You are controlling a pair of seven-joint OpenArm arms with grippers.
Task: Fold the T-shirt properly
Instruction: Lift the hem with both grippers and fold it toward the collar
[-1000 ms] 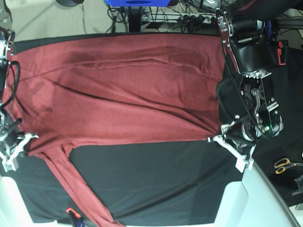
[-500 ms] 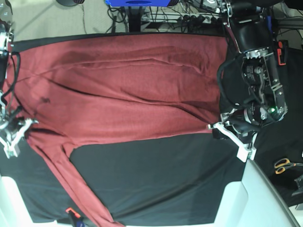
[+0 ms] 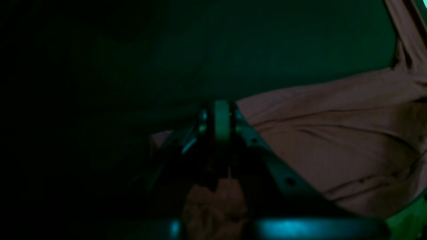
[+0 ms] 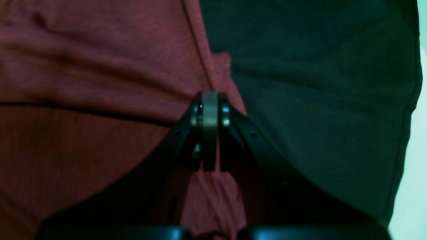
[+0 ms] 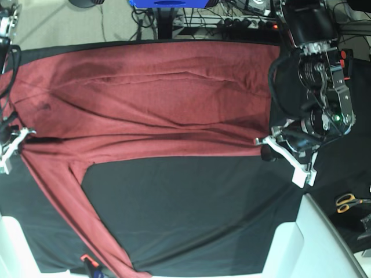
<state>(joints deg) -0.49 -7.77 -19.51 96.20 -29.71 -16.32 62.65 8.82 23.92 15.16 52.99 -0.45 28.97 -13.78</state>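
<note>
The shirt lies spread across the far half of the black table, one sleeve trailing toward the near edge; the left gripper has its fingers pressed together, pinching the shirt's near corner; the right gripper pinches the opposite edge beside the sleeve, fingers likewise closed on bunched cloth; scissors lie off to the side.
</note>
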